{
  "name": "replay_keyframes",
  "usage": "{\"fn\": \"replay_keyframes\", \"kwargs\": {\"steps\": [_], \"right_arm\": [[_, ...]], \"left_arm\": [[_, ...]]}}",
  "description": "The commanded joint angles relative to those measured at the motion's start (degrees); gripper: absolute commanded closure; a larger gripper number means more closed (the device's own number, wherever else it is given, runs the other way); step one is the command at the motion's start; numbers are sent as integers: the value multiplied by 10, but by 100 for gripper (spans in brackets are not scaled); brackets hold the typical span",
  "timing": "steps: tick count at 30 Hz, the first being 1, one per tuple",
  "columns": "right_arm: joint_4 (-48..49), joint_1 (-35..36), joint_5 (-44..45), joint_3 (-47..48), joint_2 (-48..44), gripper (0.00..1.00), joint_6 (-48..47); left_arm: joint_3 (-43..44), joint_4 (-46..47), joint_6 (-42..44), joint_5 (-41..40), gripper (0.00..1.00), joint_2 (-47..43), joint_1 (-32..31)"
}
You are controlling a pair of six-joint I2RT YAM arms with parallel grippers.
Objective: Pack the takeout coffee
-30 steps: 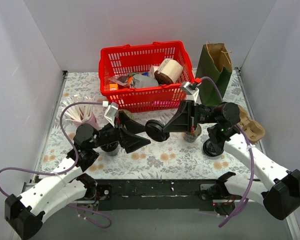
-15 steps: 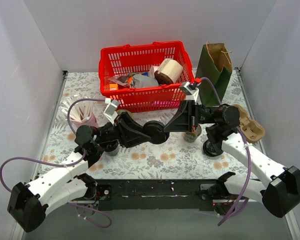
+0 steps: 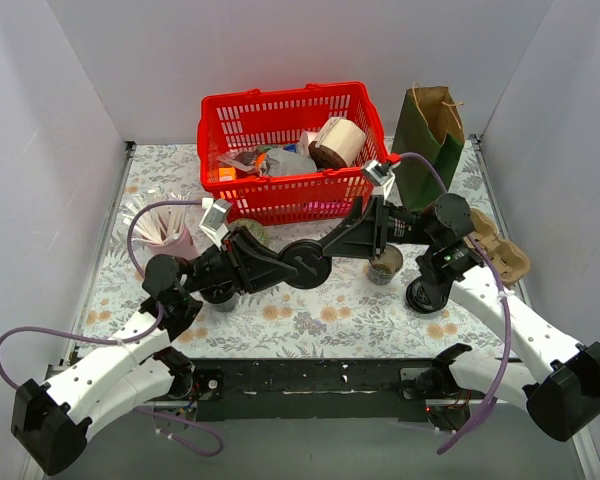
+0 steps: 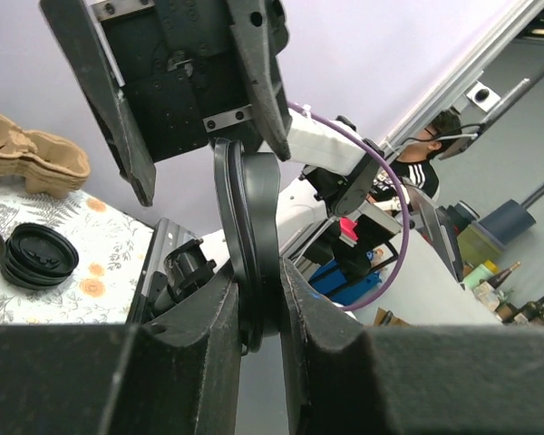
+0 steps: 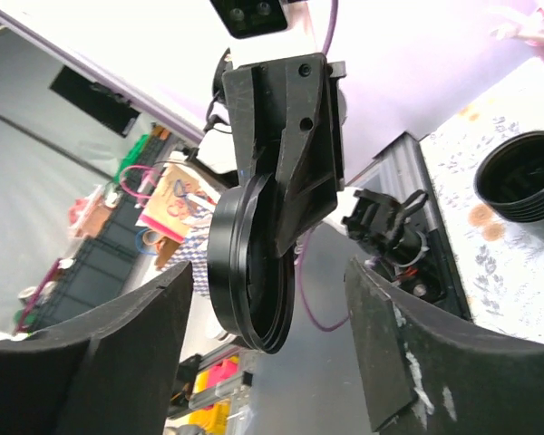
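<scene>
Takeout coffee cup (image 3: 385, 268): small, dark, uncovered, brownish inside. It stands on the floral bench (image 3: 310, 320) right of centre in the top view, just beside the right arm. Its sip lid (image 4: 249, 236) is separate, held on edge in mid-air at frame centre, between the two arms.

Left end effector (image 4: 257, 299): clamped on the sip lid, one finger against each face.
Right end effector (image 3: 335, 248): fingers apart, standing either side of the lid without gripping it.

Handling, in our judgement: the cup is light and thin-walled and would buckle under a hard squeeze. With no cover on it could spill, so we would take it around the wall and keep it upright. The lid is light, slick plastic, stiffest at the rim, and best held there.

View notes: only the top view shows the cup, the red basket (image 3: 280, 150), the green paper bag (image 3: 428, 135) and both arms together. The left wrist view alone shows the pinch edge-on, with spare black lids (image 4: 38, 256) and the cardboard cup tray (image 4: 27, 159) at left. The right wrist view shows the lid's ringed face and a dark ribbed round item (image 5: 517, 186) at upper right; whether that is cups or lids we cannot tell.
</scene>
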Motion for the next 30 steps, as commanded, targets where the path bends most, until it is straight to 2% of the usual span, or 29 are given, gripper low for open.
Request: {"fn": "replay_keyframes", "kwargs": {"steps": [1, 4, 7, 11, 13, 16, 17, 20, 24, 27, 30], "right_arm": [[-123, 3, 43, 47, -34, 20, -121], [-135, 3, 38, 50, -34, 15, -137], [-161, 5, 29, 55, -31, 14, -171], [-304, 18, 59, 106, -21, 13, -289], [-346, 19, 65, 122, -20, 15, -312], [-368, 20, 73, 124, -20, 25, -326], [-386, 20, 75, 126, -17, 32, -331], [-417, 20, 82, 129, -11, 46, -349], [-433, 20, 84, 132, -9, 54, -364], [-433, 20, 82, 129, -10, 64, -364], [-421, 20, 79, 122, -11, 67, -356]], "left_arm": [[17, -61, 4, -34, 86, -13, -1], [16, -60, -2, -36, 86, -8, -1], [26, -77, -3, -37, 86, 3, -1], [30, -80, -7, -37, 84, 14, -1], [34, -90, -5, -39, 83, 23, -1], [32, -94, -2, -41, 82, 29, -1], [32, -96, -1, -43, 82, 30, -1], [35, -99, 2, -41, 82, 34, -1], [35, -102, 5, -40, 81, 37, -1], [35, -104, 7, -39, 80, 39, -1], [36, -113, 11, -39, 72, 40, -1]]}}
